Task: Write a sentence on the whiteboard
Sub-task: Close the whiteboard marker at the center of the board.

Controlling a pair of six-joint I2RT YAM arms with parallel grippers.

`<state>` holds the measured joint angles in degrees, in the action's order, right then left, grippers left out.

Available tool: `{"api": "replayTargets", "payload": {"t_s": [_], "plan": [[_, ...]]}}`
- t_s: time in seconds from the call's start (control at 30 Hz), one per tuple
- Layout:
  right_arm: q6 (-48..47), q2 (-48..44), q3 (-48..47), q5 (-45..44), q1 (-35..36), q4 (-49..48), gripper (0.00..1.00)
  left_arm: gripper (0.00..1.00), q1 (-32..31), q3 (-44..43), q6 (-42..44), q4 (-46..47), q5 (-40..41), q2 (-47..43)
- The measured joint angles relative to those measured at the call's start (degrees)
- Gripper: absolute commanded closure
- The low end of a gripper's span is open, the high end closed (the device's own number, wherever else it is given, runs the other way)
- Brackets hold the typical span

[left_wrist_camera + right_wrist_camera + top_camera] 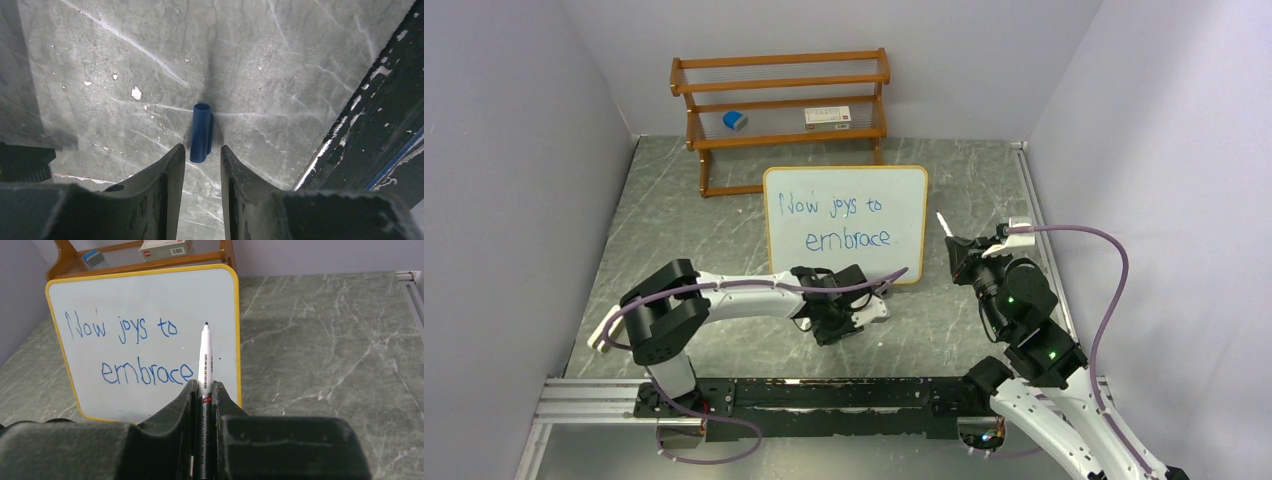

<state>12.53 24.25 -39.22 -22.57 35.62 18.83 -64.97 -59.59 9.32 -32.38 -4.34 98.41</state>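
Observation:
The whiteboard (844, 190) stands upright at mid-table, leaning back, with an orange frame. On it the sentence (844, 222) reads "Now joys to embrace" in blue, in two rows. The right wrist view also shows the whiteboard (145, 295) and the sentence (140, 352). My right gripper (964, 250) (202, 387) is shut on a white marker (945, 224) (205, 357), whose bare tip points at the board's right part without touching it. My left gripper (826, 325) (202, 147) points down at the table, jaws apart. A blue marker cap (201, 130) lies on the table just past the fingertips, not held.
A brown wooden shelf rack (779, 100) stands behind the board, holding a blue eraser (735, 120) and a small box (829, 116). The black base rail (824, 395) (370, 125) runs along the near edge. Grey walls close in left and right.

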Motion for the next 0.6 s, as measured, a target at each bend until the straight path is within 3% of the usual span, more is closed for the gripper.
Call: {"api": "replayTargets", "payload": {"t_s": [0.37, 0.6], "plan": [[0.0, 0.0, 0.0, -0.1, 0.0, 0.0, 1.00, 0.62, 0.3, -3.0, 0.8, -1.4, 0.0, 3.5], [0.0, 0.4, 0.0, -0.1, 0.0, 0.0, 1.00, 0.66, 0.1, -3.1, 0.8, -1.6, 0.2, 3.6]]}}
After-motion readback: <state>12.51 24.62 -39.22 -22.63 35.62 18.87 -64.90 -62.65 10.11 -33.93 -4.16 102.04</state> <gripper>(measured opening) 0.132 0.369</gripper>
